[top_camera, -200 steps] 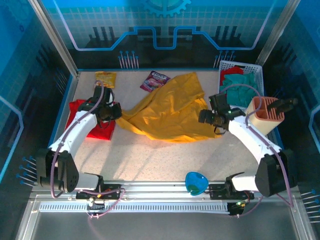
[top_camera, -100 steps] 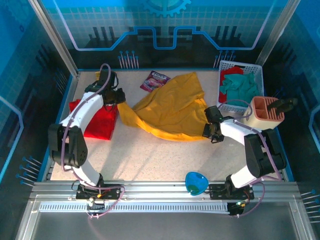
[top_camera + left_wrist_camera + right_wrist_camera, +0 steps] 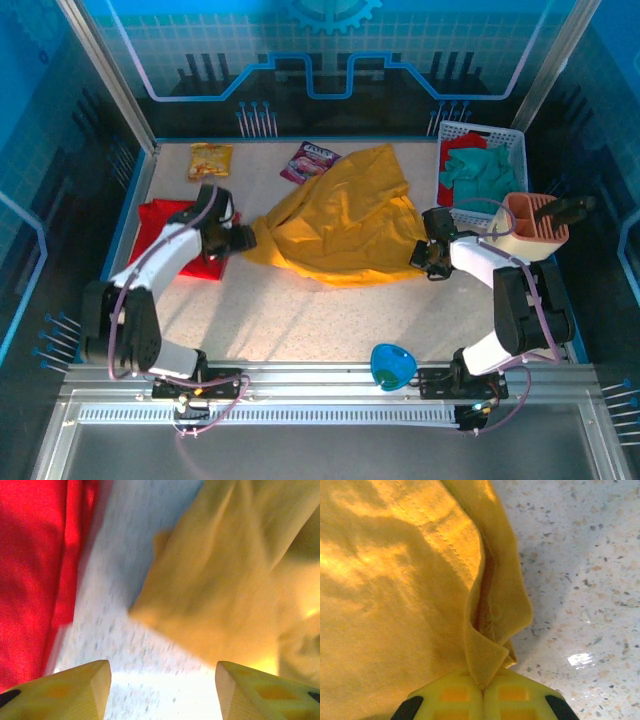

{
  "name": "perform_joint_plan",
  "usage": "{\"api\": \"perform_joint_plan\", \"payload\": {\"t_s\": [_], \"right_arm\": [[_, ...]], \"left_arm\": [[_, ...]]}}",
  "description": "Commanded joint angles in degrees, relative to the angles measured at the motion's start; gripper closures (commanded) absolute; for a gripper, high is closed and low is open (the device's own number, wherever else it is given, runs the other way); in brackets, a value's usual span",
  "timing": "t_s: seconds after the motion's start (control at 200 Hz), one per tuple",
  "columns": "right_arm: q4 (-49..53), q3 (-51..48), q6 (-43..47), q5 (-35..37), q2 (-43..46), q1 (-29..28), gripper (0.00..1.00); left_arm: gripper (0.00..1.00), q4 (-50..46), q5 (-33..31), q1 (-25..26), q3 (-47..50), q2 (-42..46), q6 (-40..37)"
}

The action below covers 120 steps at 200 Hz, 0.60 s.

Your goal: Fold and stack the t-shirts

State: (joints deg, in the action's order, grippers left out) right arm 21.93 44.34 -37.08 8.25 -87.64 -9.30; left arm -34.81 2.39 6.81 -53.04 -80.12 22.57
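Observation:
A mustard-yellow t-shirt (image 3: pixel 335 225) lies crumpled in the middle of the table. My right gripper (image 3: pixel 424 256) is shut on its right corner; the right wrist view shows a fold of the yellow t-shirt (image 3: pixel 490 645) pinched between the closed pads. A red t-shirt (image 3: pixel 165 225) lies folded at the left. My left gripper (image 3: pixel 240 240) sits between the red shirt and the yellow shirt's left tip. In the left wrist view its fingers (image 3: pixel 80 690) stand apart over bare tabletop, with the red t-shirt (image 3: pixel 35 570) to the left and the yellow t-shirt (image 3: pixel 225 580) to the right.
Two snack packets lie at the back: an orange one (image 3: pixel 210 158) and a purple one (image 3: pixel 312 160). A white basket (image 3: pixel 505 140) with green and red cloth stands at the back right, an orange holder (image 3: pixel 533 225) in front of it. A blue object (image 3: pixel 392 365) rests at the near edge.
My left gripper has let go and opened, moving down a little beside the yellow shirt's left tip. My right gripper has closed on the shirt's right corner.

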Motion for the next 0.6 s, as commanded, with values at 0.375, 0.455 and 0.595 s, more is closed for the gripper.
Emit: {"api": "perform_joint_plan", "payload": {"t_s": [0.375, 0.455, 0.595], "right_arm": [[-0.9, -1.0, 1.8, -7.1, 2.0, 5.1, 1.00], [-0.9, -1.6, 2.0, -7.6, 2.6, 5.8, 1.00], [-1.0, -1.8, 1.9, -8.3, 3.3, 6.2, 1.00]], "left_arm": [[0.55, 16.7, 2.9, 0.5, 10.1, -3.5, 9.1], [0.56, 18.4, 2.4, 0.6, 9.1, -6.5, 9.2], [0.57, 20.7, 2.8, 0.8, 8.1, -10.1, 10.0]]}}
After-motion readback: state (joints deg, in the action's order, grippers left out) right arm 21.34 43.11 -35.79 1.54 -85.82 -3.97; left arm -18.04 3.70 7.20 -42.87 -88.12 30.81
